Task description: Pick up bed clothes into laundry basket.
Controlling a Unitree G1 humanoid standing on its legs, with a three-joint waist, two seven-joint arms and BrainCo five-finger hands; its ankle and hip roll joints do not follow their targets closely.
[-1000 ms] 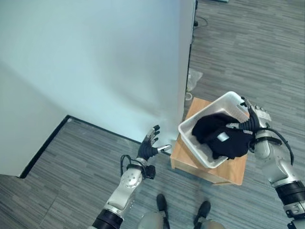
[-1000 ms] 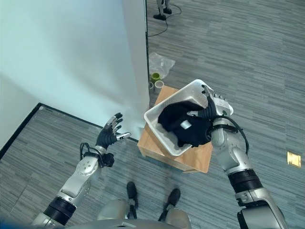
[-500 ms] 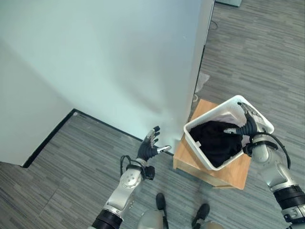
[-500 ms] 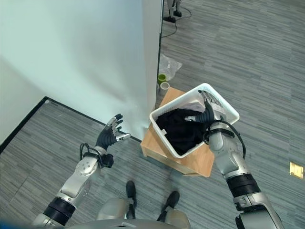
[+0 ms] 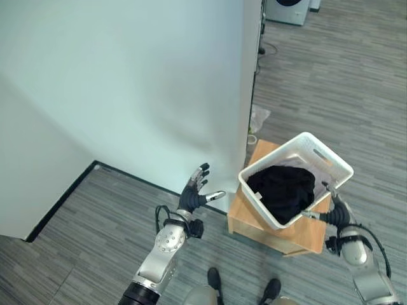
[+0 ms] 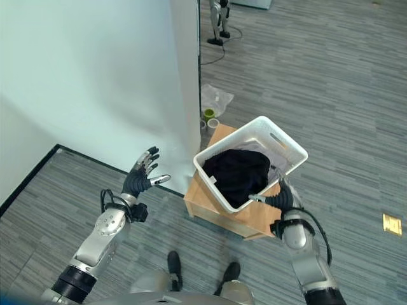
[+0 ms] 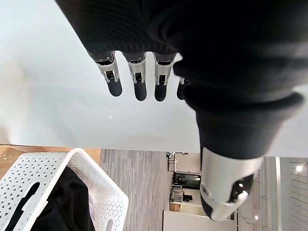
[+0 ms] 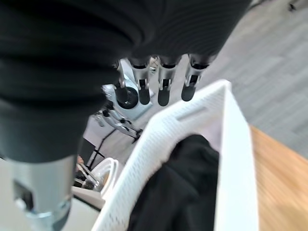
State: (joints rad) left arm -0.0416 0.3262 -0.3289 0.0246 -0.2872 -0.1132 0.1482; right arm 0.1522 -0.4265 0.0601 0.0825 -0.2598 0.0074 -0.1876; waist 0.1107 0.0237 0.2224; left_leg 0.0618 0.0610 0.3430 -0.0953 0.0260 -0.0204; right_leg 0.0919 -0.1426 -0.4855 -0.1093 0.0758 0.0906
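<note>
Right eye view: right hand (image 6: 278,200) open beside laundry basket (image 6: 284,143), left hand (image 6: 141,178) spread, both empty.

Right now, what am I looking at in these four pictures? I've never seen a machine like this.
It is a humanoid robot looking down at its own arms. Two pictures come from cameras in its head, two from cameras on its wrists. Its left hand hangs open in the air near a pale wall, holding nothing. Its right hand is open beside a white laundry basket, which sits on a low wooden table. Dark clothes lie inside the basket.
</note>
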